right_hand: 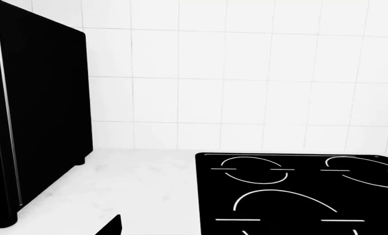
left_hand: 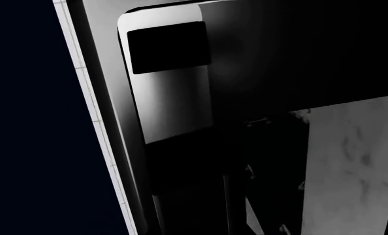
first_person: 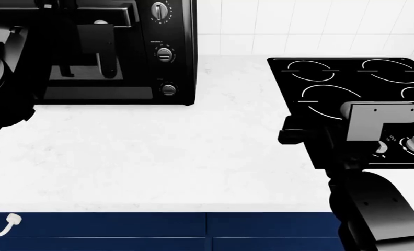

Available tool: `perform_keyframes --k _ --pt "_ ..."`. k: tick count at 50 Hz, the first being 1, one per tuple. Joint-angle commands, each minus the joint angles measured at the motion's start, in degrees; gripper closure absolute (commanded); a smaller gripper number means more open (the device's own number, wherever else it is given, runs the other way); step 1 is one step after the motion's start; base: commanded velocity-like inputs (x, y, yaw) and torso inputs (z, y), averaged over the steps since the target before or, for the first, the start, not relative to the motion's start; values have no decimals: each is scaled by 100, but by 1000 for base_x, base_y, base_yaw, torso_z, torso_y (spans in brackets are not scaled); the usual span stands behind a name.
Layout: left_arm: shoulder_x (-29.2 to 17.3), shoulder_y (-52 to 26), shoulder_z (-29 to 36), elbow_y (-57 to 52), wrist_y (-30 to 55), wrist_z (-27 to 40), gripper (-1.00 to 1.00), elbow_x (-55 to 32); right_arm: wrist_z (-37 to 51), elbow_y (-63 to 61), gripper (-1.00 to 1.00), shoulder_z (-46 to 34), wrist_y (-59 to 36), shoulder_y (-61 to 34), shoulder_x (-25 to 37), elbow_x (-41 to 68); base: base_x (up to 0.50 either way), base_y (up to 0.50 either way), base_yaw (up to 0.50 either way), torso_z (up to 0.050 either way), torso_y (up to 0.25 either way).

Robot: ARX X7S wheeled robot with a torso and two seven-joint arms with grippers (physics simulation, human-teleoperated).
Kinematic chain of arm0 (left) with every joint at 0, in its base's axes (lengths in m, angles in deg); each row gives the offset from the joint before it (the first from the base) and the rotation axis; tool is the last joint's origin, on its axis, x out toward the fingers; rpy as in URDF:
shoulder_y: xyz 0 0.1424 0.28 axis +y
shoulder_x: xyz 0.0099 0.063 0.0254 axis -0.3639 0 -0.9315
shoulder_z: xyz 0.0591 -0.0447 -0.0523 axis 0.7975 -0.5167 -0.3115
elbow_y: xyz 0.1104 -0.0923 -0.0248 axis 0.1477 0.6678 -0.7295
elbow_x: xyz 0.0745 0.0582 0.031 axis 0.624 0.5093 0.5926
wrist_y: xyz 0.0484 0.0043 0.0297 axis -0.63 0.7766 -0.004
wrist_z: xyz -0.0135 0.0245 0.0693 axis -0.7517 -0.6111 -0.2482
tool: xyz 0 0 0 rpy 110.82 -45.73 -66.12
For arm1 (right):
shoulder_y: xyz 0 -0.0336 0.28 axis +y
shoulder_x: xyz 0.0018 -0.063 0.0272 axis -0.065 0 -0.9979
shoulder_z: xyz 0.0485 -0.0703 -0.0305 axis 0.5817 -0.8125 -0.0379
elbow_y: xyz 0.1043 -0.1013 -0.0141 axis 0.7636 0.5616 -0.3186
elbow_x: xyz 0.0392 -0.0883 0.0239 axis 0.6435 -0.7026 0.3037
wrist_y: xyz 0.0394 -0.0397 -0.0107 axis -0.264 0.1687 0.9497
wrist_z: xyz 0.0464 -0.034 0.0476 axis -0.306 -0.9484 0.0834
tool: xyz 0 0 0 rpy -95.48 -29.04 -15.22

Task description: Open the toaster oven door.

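Note:
The glossy black toaster oven [first_person: 175, 31] stands at the back left of the counter, with its three knobs in a column. Its door [first_person: 134, 57] and bar handle [first_person: 123, 16] face me, and I cannot tell how far the door stands open. My left gripper [first_person: 85, 63] is right at the door front below the handle. Its dark fingers merge with the glass, so its state is unclear. The left wrist view shows mostly dark, close surfaces. My right gripper [first_person: 294, 137] hovers empty beside the cooktop, and one fingertip [right_hand: 112, 226] shows far off centre. The oven's side [right_hand: 43, 112] also shows there.
A flat black cooktop [first_person: 346, 78] with white ring marks is set in the white counter [first_person: 158, 157] at the right, and also shows in the right wrist view [right_hand: 299, 196]. A white tiled wall [first_person: 298, 26] is behind. Blue cabinet fronts [first_person: 123, 230] run below the counter's edge.

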Motion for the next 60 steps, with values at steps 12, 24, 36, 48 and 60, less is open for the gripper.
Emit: perform_keyframes --k 12,24,36,48,60 --pt "-824 495 79 -1447 -63 -39 100 -288 63 -51 -100 1 -11 10 35 48 0 0 0 0 0" --pt "-1347 763 -15 -2352 -41 -133 100 -384 82 -91 -100 -28 -59 -23 47 88 0 0 0 0 0" --pt "-1919 1154 -135 -3506 351 -363 100 -521 97 -117 -100 -74 -81 -69 54 114 0 0 0 0 0" --pt "-2437 1512 -272 -4641 959 -608 100 -638 117 -156 -100 -92 -74 -61 59 145 0 0 -2 0 0" --pt "-2849 1911 -278 -5311 1254 -597 100 -700 135 -167 -100 -84 -65 -46 79 178 0 0 -3 0 0"
